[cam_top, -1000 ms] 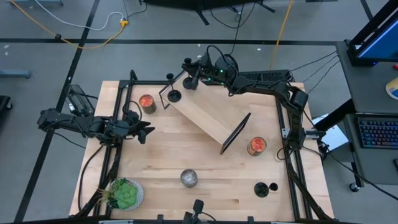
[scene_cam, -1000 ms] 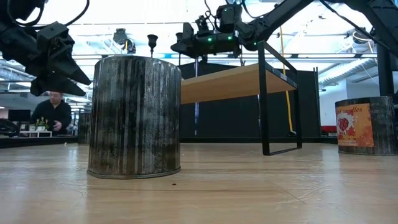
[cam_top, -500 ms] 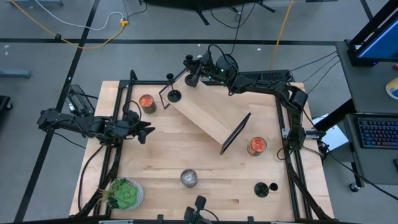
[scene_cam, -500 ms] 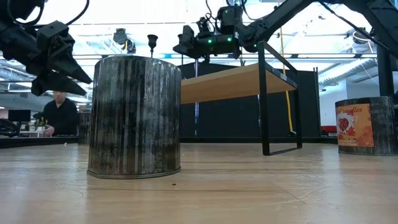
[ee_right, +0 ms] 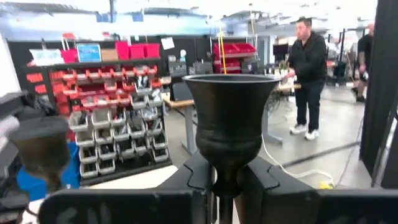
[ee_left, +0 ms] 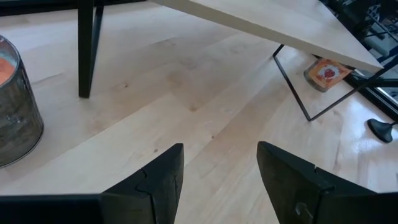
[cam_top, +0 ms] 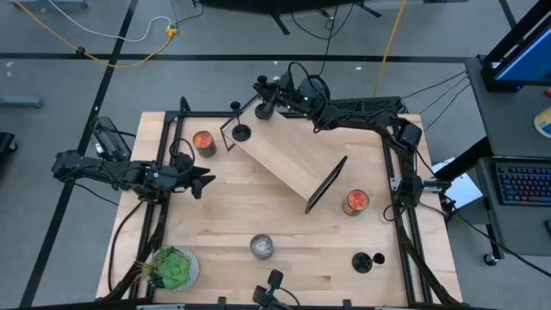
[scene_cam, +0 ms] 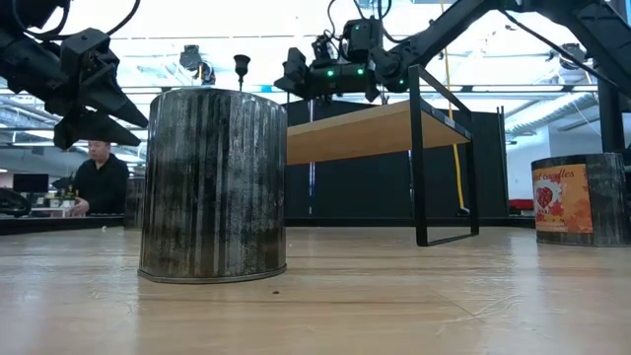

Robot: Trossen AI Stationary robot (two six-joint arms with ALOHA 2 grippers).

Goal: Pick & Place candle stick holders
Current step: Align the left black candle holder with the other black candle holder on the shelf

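My right gripper (cam_top: 262, 93) is shut on a black candle stick holder (ee_right: 230, 118) over the far left end of the slanted wooden shelf (cam_top: 288, 155). A second holder (cam_top: 240, 131) stands on its round base on the shelf at that end; its cup shows in the low view (scene_cam: 240, 65). A third holder (cam_top: 364, 262) stands near the table's near right corner. My left gripper (cam_top: 203, 181) is open and empty above the table's left side, and its wrist view (ee_left: 219, 171) shows bare wood between the fingers. My right gripper pinches the holder's thin stem just under the cup (ee_right: 227, 184) between its two fingers (ee_right: 194, 175). The fingers lie level and come from the table's right. The holder stands upright with its cup above the fingers. Its base shows below the gripper.
Two orange-red candle tins (cam_top: 203, 142) (cam_top: 355, 201) and a silver jar (cam_top: 262, 247) stand on the table. A potted plant (cam_top: 172, 269) sits at the near left corner. The shelf stands on black wire legs (cam_top: 325, 185). People stand in the room beyond the table.
My right gripper has drifted slightly toward the table's far edge, still shut on the upright holder.
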